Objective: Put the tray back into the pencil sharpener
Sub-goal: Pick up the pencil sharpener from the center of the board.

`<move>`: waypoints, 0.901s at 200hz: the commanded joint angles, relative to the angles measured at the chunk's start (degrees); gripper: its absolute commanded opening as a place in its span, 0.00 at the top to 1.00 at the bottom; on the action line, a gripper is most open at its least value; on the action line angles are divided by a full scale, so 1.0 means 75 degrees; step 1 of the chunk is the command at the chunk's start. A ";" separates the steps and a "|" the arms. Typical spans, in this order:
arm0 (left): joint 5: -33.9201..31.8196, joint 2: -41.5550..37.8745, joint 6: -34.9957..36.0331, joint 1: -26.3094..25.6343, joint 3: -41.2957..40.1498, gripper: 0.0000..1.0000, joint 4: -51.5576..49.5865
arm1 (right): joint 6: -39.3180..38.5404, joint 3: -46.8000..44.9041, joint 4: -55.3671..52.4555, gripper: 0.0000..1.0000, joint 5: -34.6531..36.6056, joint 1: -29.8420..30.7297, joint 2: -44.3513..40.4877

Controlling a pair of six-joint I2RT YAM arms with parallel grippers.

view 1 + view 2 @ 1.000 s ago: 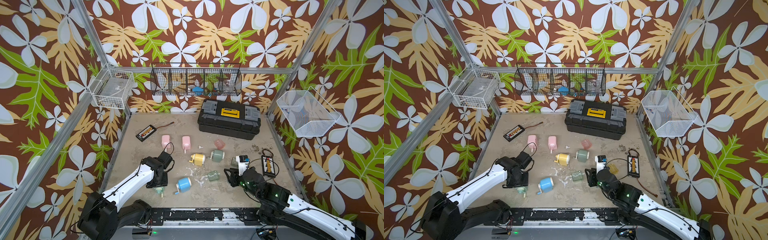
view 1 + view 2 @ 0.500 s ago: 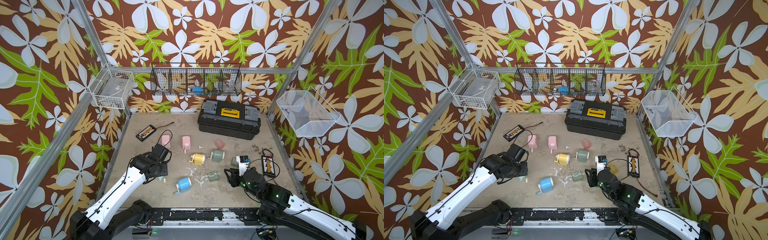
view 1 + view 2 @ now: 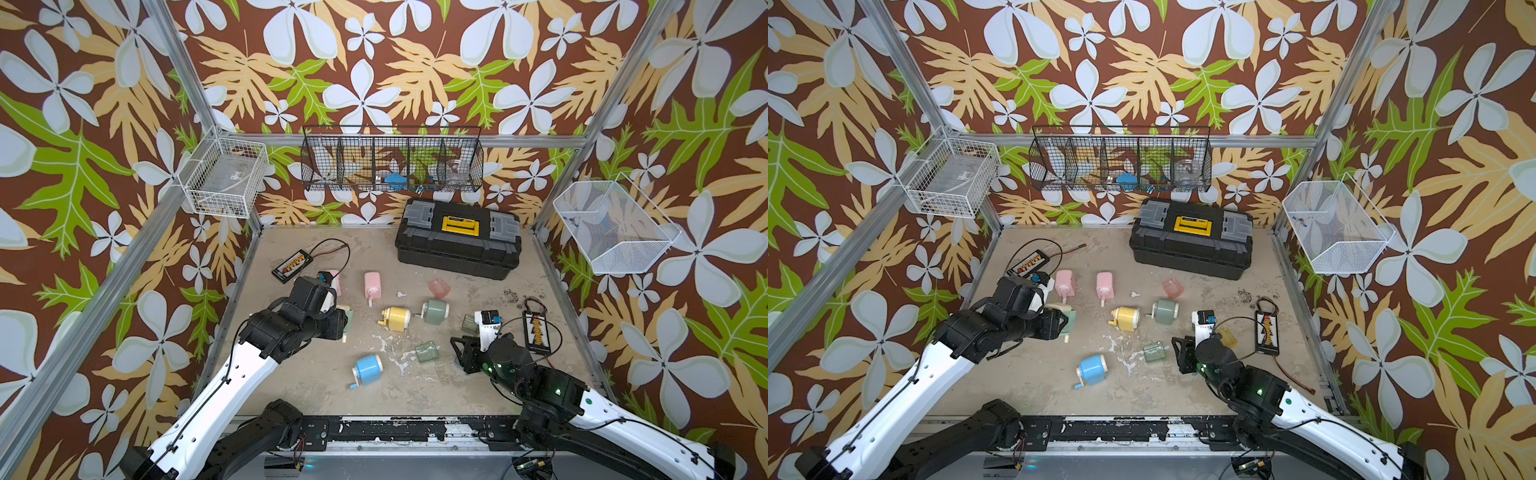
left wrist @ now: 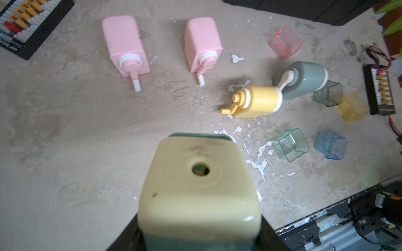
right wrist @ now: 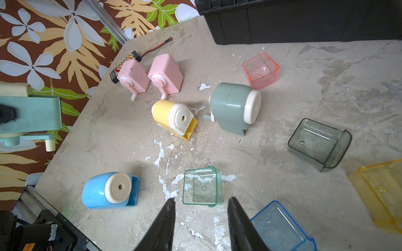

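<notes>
left tool (image 4: 199, 228): mostly hidden, clamped onto the smooth, cream-faced mint sharpener (image 4: 200, 187)
right tool (image 5: 201, 207): jaws apart, holding nothing
green tray (image 5: 202, 187): clear plastic, boxy

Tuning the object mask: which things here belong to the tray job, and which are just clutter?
Job:
teal sharpener, held in left claw
green tray, just ahead of open right claw

Clutter:
pink sharpeners
yellow sharpener
grey sharpener
blue sharpener
pink tray
grey tray
yellow tray
blue tray
toolbox
boards
</notes>
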 commanded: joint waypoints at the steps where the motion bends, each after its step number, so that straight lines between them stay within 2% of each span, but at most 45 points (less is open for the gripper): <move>1: 0.0510 -0.0186 0.0716 -0.0001 -0.0074 1.00 0.0789 | 0.0082 0.0047 -0.0240 0.59 0.0198 0.0001 -0.0046; 29: 0.0938 -0.0558 0.1406 -0.0004 -0.0406 1.00 0.1531 | 0.0085 0.0109 -0.0308 0.59 0.0217 0.0001 0.0007; 54: 0.0886 -0.0922 0.2054 -0.0024 -0.0709 1.00 0.2338 | 0.0075 0.0236 -0.0347 0.59 0.0313 0.0001 0.0173; 92: 0.1138 -0.0385 0.2913 -0.0028 -0.0514 1.00 0.2474 | 0.0071 0.0297 -0.0277 0.59 0.0350 0.0001 0.0394; 134: 0.2531 0.0112 0.3922 -0.0166 -0.0607 1.00 0.3041 | 0.0100 0.0370 -0.0224 0.59 0.0337 0.0001 0.0676; 180: 0.1652 0.1149 0.5722 -0.1311 0.0073 1.00 0.1688 | 0.0214 0.0321 -0.0125 0.58 0.0097 -0.0079 0.0790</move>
